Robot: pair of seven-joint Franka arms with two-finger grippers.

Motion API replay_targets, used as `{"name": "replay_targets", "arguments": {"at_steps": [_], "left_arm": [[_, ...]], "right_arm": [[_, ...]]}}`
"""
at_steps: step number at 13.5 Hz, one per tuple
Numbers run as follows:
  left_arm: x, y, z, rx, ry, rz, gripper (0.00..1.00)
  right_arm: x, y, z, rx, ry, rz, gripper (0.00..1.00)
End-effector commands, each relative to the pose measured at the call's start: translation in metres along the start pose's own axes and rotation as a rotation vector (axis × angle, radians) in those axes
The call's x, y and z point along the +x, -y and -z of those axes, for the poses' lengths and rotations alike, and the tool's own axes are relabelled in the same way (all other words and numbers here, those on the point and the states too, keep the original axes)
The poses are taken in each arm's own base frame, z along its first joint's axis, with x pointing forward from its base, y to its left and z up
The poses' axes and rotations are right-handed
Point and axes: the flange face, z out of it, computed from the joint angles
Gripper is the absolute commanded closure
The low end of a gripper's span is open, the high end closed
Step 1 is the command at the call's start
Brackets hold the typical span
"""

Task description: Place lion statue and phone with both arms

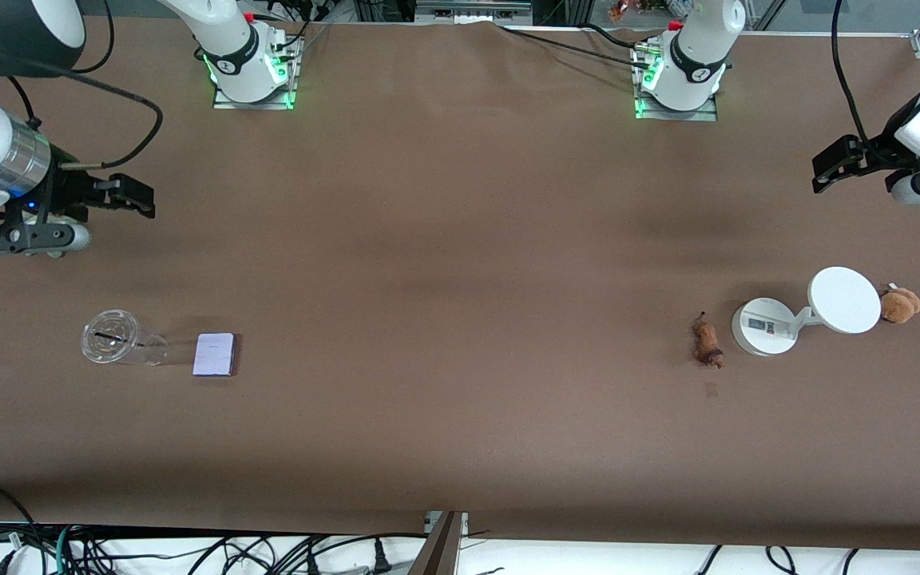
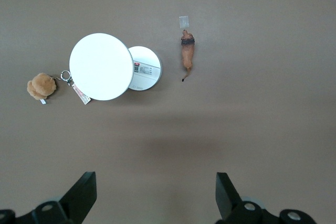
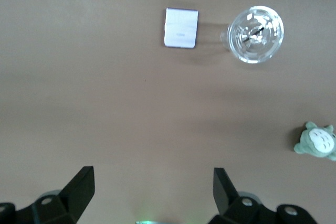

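The lion statue [image 1: 707, 342] lies on the brown table toward the left arm's end, beside the white stand; it also shows in the left wrist view [image 2: 187, 53]. The phone [image 1: 214, 354] lies flat toward the right arm's end, beside a clear cup; it also shows in the right wrist view [image 3: 181, 28]. My left gripper [image 1: 831, 169] is up over bare table at its end, open and empty [image 2: 156, 192]. My right gripper [image 1: 131, 196] is up over bare table at its end, open and empty [image 3: 154, 190].
A white stand with a round disc [image 1: 807, 311] [image 2: 113, 67] stands between the lion statue and a fluffy brown plush [image 1: 899, 304] [image 2: 41, 86]. A clear cup [image 1: 120, 339] [image 3: 255, 34] lies beside the phone. A grey-green plush [image 3: 316, 141] shows in the right wrist view only.
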Motion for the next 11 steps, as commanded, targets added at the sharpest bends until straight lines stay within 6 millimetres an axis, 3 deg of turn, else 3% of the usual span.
{"name": "replay_targets", "arguments": {"at_steps": [1, 2, 5, 6, 11], "left_arm": [[0.026, 0.01, 0.021, 0.008, -0.036, -0.01, 0.0], [0.033, 0.01, 0.016, 0.004, -0.025, -0.011, 0.0], [0.036, 0.016, 0.009, 0.003, -0.006, -0.005, 0.0], [0.034, 0.019, 0.008, 0.003, 0.008, 0.001, 0.0], [0.035, 0.018, 0.008, 0.001, 0.01, -0.001, 0.0]], "right_arm": [[-0.024, -0.009, 0.027, -0.002, -0.04, 0.003, 0.0], [-0.028, -0.013, 0.038, 0.001, -0.061, -0.002, 0.0], [-0.018, -0.011, 0.03, -0.005, -0.037, -0.004, 0.0], [-0.014, -0.012, 0.037, -0.005, -0.054, -0.005, 0.0], [-0.005, -0.018, 0.034, -0.006, -0.052, -0.016, 0.0]]}}
